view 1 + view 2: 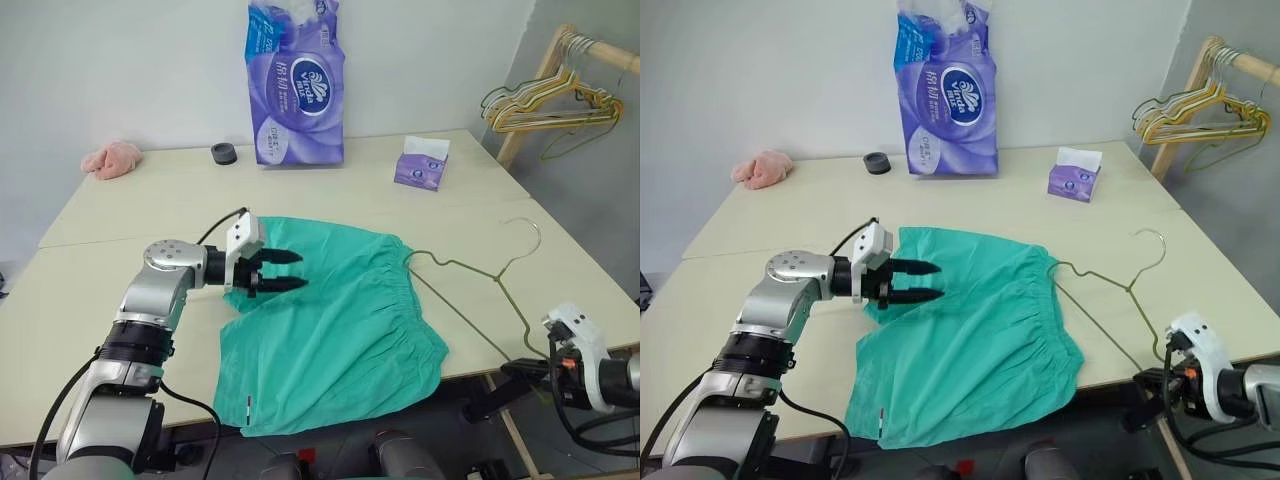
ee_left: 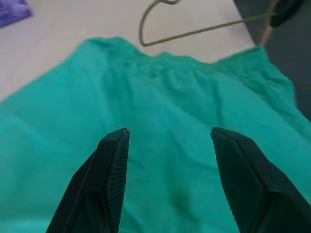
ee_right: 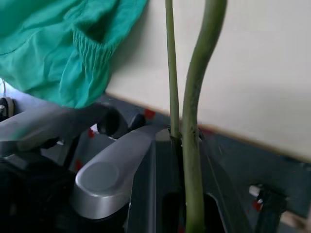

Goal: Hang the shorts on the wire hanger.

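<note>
Left gripper (image 1: 288,271) jaws spread, empty, over shorts (image 1: 330,330) mid-table. Right gripper (image 1: 520,370) clamped on wire hanger (image 1: 470,290) corner, near-right table edge. Risk: hanger snags waistband, dragging shorts off edge.

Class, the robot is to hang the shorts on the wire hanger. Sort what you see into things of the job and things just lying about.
Job:
- shorts
- wire hanger
- left gripper, open
- right gripper, shut on the wire hanger

Lying about:
- purple tissue pack
- tissue box
- pink cloth
- black ring
- bunch of hangers
</note>
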You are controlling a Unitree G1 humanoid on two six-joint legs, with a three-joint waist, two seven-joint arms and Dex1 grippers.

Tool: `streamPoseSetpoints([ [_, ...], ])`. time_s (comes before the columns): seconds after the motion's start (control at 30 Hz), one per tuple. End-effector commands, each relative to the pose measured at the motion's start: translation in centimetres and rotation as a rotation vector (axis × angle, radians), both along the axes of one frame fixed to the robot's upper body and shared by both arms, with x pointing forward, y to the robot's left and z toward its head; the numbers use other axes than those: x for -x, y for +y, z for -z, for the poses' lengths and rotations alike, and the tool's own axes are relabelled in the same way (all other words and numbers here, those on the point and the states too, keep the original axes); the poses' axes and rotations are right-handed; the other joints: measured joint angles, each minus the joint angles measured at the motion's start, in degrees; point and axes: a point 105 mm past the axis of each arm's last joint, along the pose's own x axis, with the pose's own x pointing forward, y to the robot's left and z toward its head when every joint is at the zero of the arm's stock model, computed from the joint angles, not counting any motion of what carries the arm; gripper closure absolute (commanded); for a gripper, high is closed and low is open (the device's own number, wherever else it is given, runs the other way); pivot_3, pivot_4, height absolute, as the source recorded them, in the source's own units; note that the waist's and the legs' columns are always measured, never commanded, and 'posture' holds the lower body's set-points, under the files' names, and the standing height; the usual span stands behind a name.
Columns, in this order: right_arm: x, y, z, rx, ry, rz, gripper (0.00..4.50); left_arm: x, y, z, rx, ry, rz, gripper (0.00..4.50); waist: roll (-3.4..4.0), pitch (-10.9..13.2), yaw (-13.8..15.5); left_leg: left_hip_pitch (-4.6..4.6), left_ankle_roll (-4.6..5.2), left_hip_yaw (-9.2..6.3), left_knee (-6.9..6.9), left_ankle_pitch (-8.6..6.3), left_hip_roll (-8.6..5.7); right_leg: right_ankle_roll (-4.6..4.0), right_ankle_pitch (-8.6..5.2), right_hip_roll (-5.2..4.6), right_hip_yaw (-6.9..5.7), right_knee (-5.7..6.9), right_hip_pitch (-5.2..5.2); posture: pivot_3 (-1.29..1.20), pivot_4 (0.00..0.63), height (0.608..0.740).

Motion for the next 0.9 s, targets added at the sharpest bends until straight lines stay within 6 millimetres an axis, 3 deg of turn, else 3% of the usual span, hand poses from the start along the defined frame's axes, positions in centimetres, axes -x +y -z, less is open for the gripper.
streamPoseSetpoints([
  [0.03,1.1,0.5,-0.6,-0.04,0.003,0.002,4.5,-0.4,-0.3,-1.4,-0.015,-0.098,0.029,1.67,-0.01,0.0,0.0,0.02,0.0,-0.02,0.0,0.0,0.0,0.01,-0.01,0.07,-0.02,-0.03,0.05,-0.25,0.058,0.74],
  [0.3,2.8,1.2,-0.1,-0.104,0.077,0.012,4.5,-1.7,-1.2,-2.0,0.033,-0.17,-0.025,1.67,-0.02,0.0,0.2,0.07,0.01,0.02,0.01,-0.01,-0.01,0.05,-0.03,0.08,0.03,-0.15,0.17,-0.25,0.058,0.74],
  [0.6,3.1,-0.5,-0.3,-0.107,0.071,0.095,4.5,-1.9,-1.3,-2.0,0.04,-0.18,-0.042,1.67,-0.04,0.0,0.2,0.07,0.01,0.06,0.0,-0.01,0.01,0.06,-0.04,0.11,0.07,-0.15,0.16,-0.25,0.061,0.74],
  [0.9,3.6,1.3,0.4,-0.147,0.127,0.005,4.5,-2.0,-1.4,-1.8,0.036,-0.191,-0.045,1.67,-0.04,0.0,0.2,0.08,0.01,0.09,-0.01,-0.02,0.02,0.06,-0.04,0.13,0.1,-0.17,0.16,-0.25,0.061,0.74],
])
